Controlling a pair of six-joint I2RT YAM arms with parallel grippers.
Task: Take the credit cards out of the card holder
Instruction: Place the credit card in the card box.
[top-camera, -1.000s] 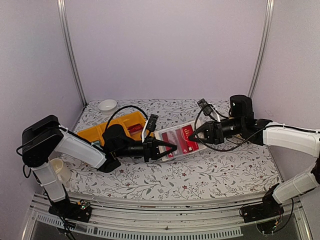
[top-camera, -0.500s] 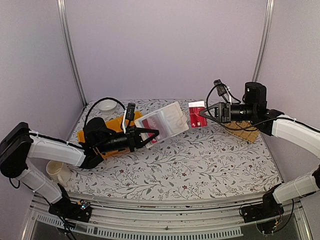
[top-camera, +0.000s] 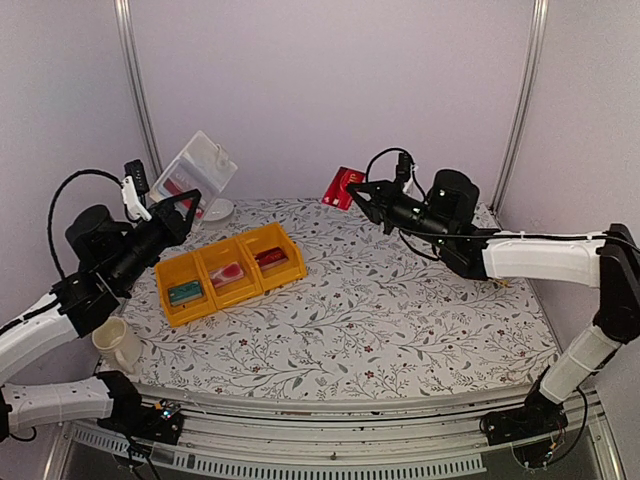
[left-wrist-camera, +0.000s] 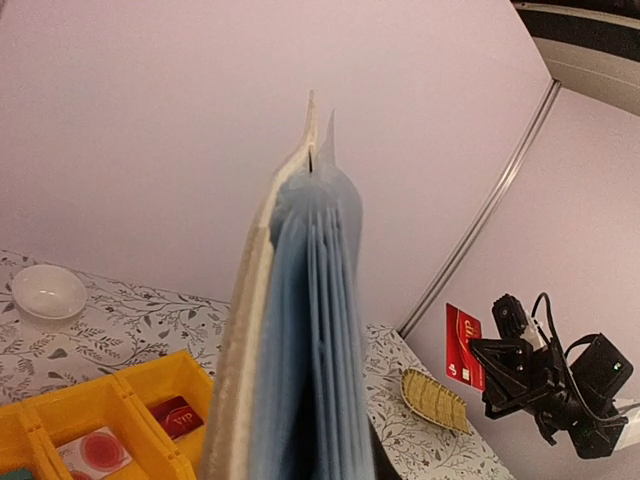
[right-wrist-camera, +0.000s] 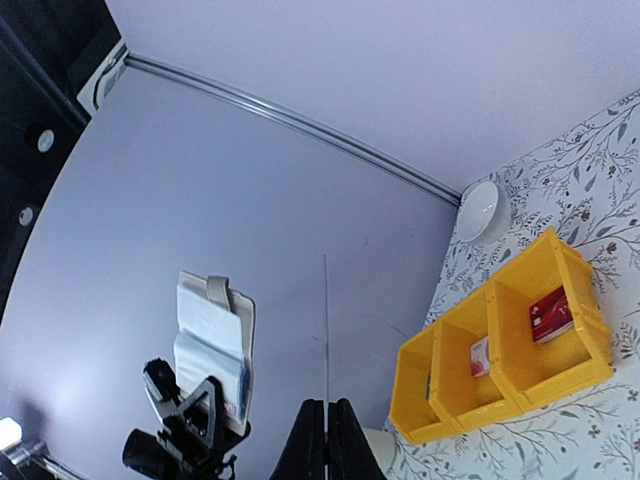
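While I hold both arms high above the table (top-camera: 400, 320), left gripper (top-camera: 188, 201): clamped on the lower edge of the card holder (top-camera: 196, 172), up by the left wall.
Right gripper (top-camera: 357, 190): pinched shut on one red credit card (top-camera: 342, 187), raised over the table's far edge.
Yellow bins (top-camera: 292, 262): teal card (top-camera: 183, 292), pink card (top-camera: 230, 272), second red card (top-camera: 270, 258), one per compartment.
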